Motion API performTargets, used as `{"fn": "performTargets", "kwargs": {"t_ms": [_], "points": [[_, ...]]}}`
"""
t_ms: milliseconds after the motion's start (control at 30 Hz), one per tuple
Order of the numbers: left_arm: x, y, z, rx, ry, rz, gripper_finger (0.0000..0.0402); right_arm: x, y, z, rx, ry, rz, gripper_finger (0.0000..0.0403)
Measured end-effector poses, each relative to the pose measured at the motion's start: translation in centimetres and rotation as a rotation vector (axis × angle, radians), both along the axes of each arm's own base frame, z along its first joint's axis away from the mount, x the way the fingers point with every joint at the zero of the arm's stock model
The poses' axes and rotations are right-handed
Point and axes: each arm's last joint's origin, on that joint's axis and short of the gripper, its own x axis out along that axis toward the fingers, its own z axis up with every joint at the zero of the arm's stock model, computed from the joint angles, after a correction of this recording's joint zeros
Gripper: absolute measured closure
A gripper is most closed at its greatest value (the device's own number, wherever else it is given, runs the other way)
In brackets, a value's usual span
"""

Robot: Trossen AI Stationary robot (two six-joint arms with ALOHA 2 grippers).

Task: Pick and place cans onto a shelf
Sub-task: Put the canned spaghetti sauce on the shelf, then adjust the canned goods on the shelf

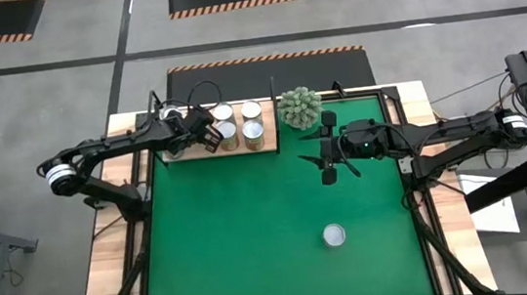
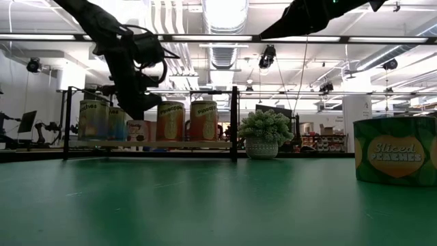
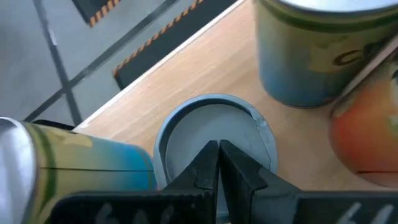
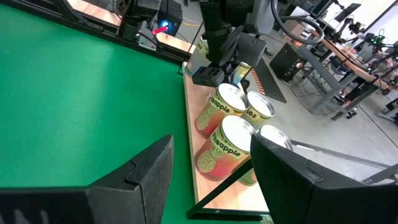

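Shiny silver tops cap the cans (image 1: 251, 110), squat cylinders with printed fruit labels, clustered on the shelf (image 1: 268, 148), a pale smooth wooden board at the mat's (image 1: 254, 247) far edge. One more can (image 1: 334, 235) stands alone on the green felt. Left gripper (image 3: 217, 163) hangs over the shelf, fingers pressed together, holding nothing. Right gripper (image 1: 326, 156) hovers beside the spiky plant (image 1: 300, 108), half spread, empty.
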Motion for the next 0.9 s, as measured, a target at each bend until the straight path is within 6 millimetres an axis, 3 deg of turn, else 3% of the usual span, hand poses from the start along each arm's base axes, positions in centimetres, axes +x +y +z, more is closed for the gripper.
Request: {"fn": "performTargets", "kwargs": {"t_ms": [467,767,900], "points": [[0.0,0.1,0.5,0.059,0.001,0.008,0.0401,0.0,0.0,0.0,0.000,0.000,0.000,0.0202],[-0.2,-1.3,5.1,-0.007,0.054,0.009,0.0401,0.0,0.0,0.0,-0.001,0.001,0.000,0.0202],[-0.8,-2.7,7.1,-0.128,0.142,-0.035,0.0401,0.0,0.0,0.0,0.000,0.000,0.000,0.0202]]}}
